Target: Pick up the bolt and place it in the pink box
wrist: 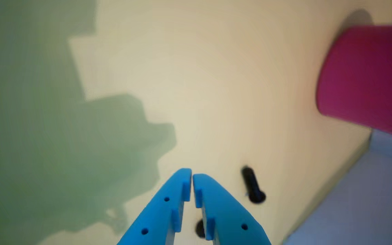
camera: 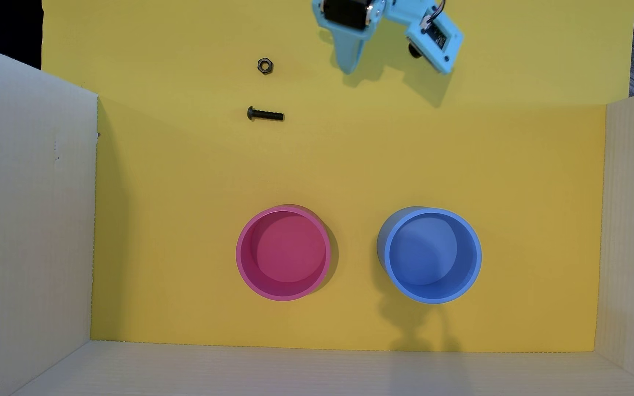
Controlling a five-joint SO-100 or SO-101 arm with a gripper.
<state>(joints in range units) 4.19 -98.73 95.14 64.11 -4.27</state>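
Bolt [camera: 265,114] lies flat on the yellow sheet [camera: 384,160], untouched. Your gripper [wrist: 192,176] has its jaws pressed together in the wrist view, tips meeting with only a thin seam between them, nothing clamped. Relative to the bolt, in the wrist view the fingertips sit just to its left, apart from it; the bolt [wrist: 253,186] lies there with its rounded head toward the bottom of the frame. A dark blob peeks out low between the fingers, too hidden to name.

In the overhead view your gripper [camera: 349,68] hangs above and to the right of the bolt, near the top edge, clear of it. The bolt's head points left, its shaft right. The nut [camera: 265,65] sits just above the bolt, apart from it. The pink box [camera: 283,253] stands well below the bolt, almost straight down, upright and with nothing inside. The blue container [camera: 433,255] is below and far right of the bolt, beside the pink box with a gap between them, also holding nothing. White cardboard walls [camera: 25,228] close in left, right and below. In the wrist view the pink box [wrist: 369,78] is up and right of the bolt.
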